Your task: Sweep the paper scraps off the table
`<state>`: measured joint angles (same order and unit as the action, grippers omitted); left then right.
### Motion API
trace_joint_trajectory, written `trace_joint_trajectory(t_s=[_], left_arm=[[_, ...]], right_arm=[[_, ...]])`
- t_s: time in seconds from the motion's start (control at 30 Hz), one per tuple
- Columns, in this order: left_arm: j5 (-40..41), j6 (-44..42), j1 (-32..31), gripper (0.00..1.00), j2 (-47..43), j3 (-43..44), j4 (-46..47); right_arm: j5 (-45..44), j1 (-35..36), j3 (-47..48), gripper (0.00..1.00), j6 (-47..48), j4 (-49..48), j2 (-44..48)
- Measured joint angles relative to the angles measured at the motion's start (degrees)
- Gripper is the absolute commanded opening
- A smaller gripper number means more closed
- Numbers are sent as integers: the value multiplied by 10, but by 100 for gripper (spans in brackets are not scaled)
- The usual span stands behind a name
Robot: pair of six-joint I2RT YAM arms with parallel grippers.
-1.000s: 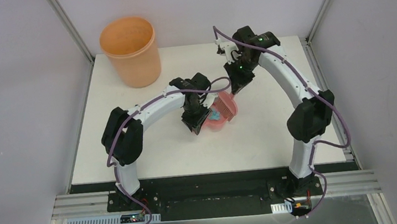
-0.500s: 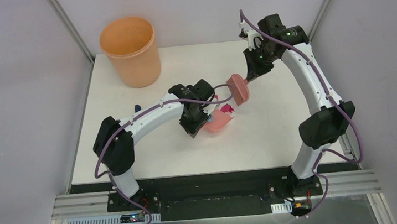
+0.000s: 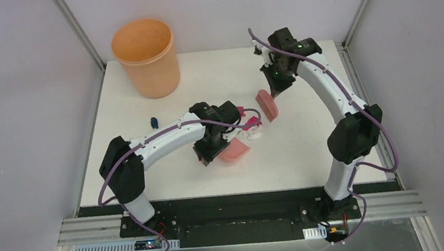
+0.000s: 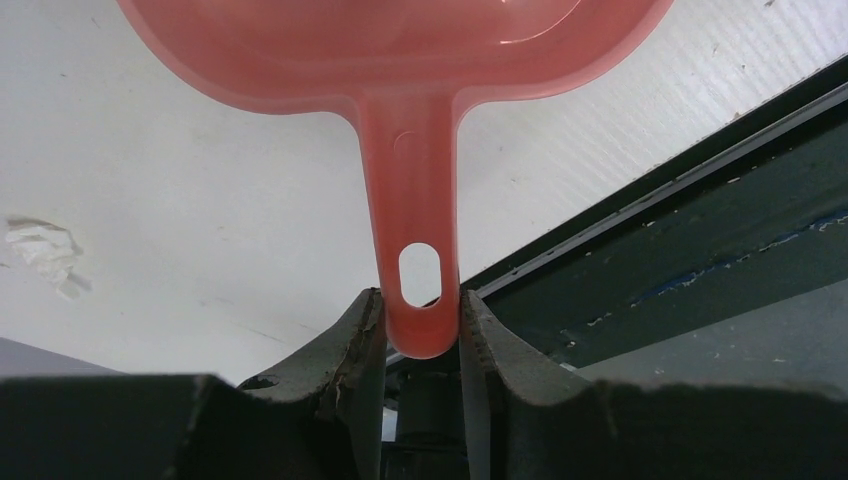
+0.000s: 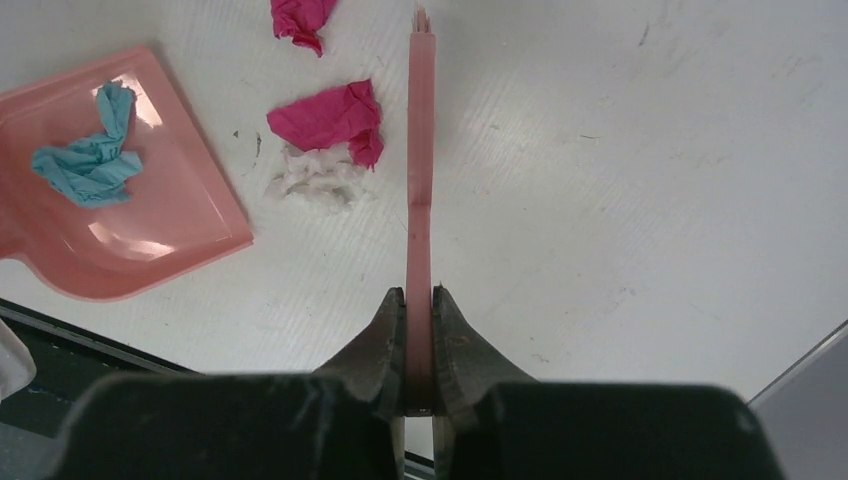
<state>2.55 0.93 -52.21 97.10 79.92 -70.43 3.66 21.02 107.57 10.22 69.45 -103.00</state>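
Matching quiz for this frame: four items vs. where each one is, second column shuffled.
1. dustpan
2. hand brush
3. light blue scrap
4. white scrap

A. on the table, touching a magenta scrap
B. clamped in the right gripper
C. lying in the dustpan
D. held by its handle in the left gripper

Pairs: 1-D, 2-B, 3-C, 4-A

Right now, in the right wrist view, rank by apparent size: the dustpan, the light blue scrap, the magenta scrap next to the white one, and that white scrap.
1. dustpan, though partly out of frame.
2. light blue scrap and magenta scrap: too alike to rank.
3. white scrap.
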Motion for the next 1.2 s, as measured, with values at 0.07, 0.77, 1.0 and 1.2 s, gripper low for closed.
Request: trace_joint_trajectory(t_s=[0.07, 0.77, 1.0, 1.2], left_arm=[[-1, 0, -1, 0, 2, -1, -1], [-27, 12, -8, 0, 87, 6, 49], [-8, 42, -11, 0, 38, -2, 14], [19, 73, -11, 0, 3, -12, -13]], right_arm=[[-5, 15, -6, 0, 0, -4, -15], [186, 22, -18, 0, -15, 18, 17], [94, 12, 14, 0, 9, -46, 12], [-27, 42, 87, 0, 59, -85, -80]])
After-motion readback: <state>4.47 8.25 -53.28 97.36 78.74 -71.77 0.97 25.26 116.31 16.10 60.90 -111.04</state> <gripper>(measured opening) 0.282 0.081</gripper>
